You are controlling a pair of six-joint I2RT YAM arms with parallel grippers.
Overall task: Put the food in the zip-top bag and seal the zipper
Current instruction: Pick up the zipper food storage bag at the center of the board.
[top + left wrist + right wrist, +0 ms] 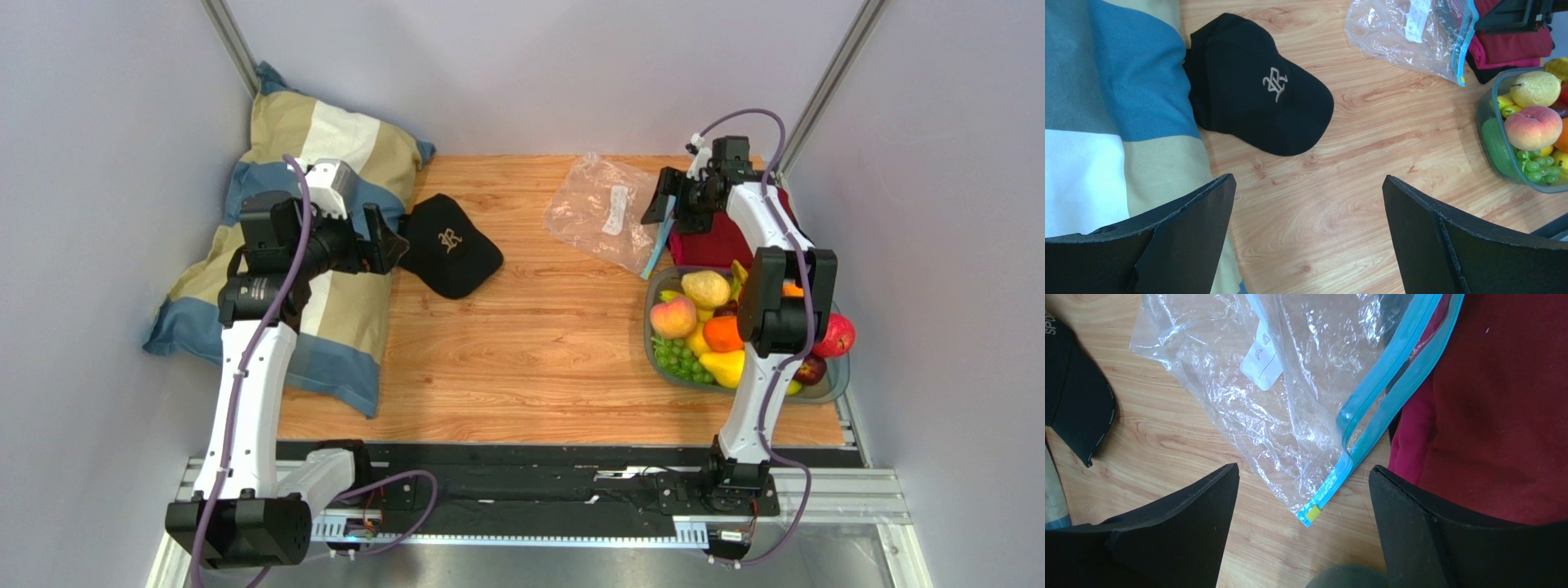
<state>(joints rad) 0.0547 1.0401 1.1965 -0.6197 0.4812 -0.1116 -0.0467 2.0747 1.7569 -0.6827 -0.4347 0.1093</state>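
Plastic, clear and crinkled, makes up the bag [601, 208], which lies flat on the wood-grain tabletop [540, 355] with a white printed patch on its face. Along its mouth runs the zipper [1336, 476], a thin light-blue strip whose two tracks stand parted in a narrow loop and meet again near a small yellow end [1313, 511]. That edge overlaps a folded dark-red cloth [1499, 416].

The right hand [1304, 468] hangs over the bag's yellow-ended corner, fingers wide apart and holding nothing. The left hand [1308, 184] is well away from the bag, past a soft black cap [451, 245] with pale stitching, at the edge of a striped pillow [331, 135]; its fingers are also spread and empty.

The food [705, 321] sits heaped in a grey translucent tray [650, 343] near the bag's mouth corner: a fuzzy peach [673, 317], a yellow pear [705, 288], an orange [724, 333] and beaded green grapes [677, 358]. The right arm crosses over the tray and hides much of the pile, and the cloth's far side is cut off in the wrist view.
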